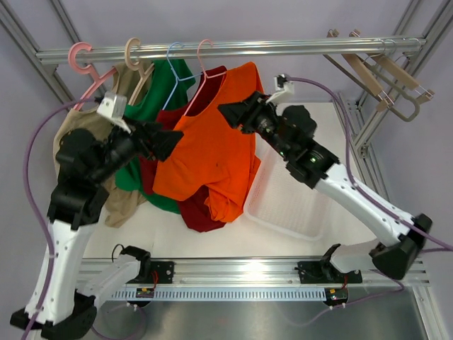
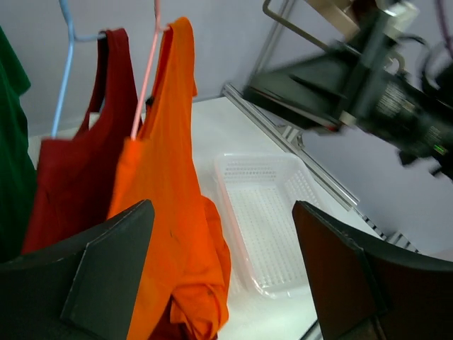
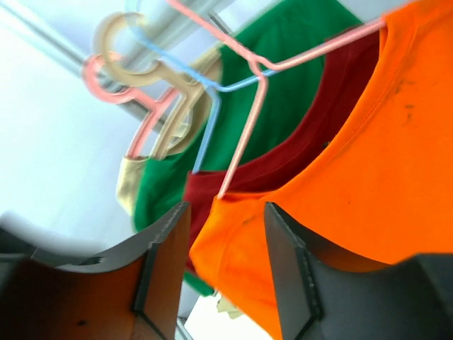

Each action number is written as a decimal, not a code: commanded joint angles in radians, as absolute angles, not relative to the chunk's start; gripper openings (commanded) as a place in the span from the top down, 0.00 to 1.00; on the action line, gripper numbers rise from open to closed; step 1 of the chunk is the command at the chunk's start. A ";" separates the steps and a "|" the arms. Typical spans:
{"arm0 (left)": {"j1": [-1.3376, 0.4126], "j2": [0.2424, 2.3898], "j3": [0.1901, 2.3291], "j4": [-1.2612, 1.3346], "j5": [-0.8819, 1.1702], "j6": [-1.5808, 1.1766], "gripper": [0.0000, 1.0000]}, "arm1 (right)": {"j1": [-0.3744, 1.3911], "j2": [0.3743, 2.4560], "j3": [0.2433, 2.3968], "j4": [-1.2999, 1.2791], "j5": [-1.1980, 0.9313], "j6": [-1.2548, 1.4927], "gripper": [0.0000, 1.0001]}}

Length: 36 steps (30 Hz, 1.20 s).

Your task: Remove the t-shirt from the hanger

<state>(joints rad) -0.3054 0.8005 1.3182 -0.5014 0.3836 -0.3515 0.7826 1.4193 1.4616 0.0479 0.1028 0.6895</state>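
My left pincer (image 2: 221, 212) gapes wide and grips nothing; my right pincer (image 3: 226, 209) is parted less far and is also bare. The orange t-shirt (image 1: 212, 152) hangs between the 2 of them on the pink wire hanger (image 3: 241, 138). It is ahead of my left pincer, toward its left finger, and its collar edge and shoulder lie just beyond the gap of my right. I judge it light, limp cloth that will slump and drag on the wire, so I would pinch the shoulder seam beside the collar, not the loose body. The hanger's far arm is buried under the cloth. Below my left pincer the hem bunches against the red shirt (image 1: 202, 212), so I cannot tell where either ends, and my right wrist view is blurred
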 commanded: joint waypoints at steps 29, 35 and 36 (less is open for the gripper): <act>-0.406 1.582 1.936 -0.520 0.164 -0.031 0.79 | 0.779 0.847 1.074 -0.155 -0.086 0.485 0.51; -0.449 1.548 1.948 -0.518 0.131 -0.037 1.00 | 0.779 0.865 1.080 -0.158 -0.095 0.483 0.51; -0.456 1.540 1.954 -0.518 0.129 -0.040 1.00 | 0.779 0.870 1.083 -0.160 -0.106 0.482 0.51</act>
<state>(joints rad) -0.4351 1.5909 1.8862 -0.5602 0.1661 -0.0422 0.7826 0.8639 1.0740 -0.1638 -0.0734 0.5030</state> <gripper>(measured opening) 0.042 0.490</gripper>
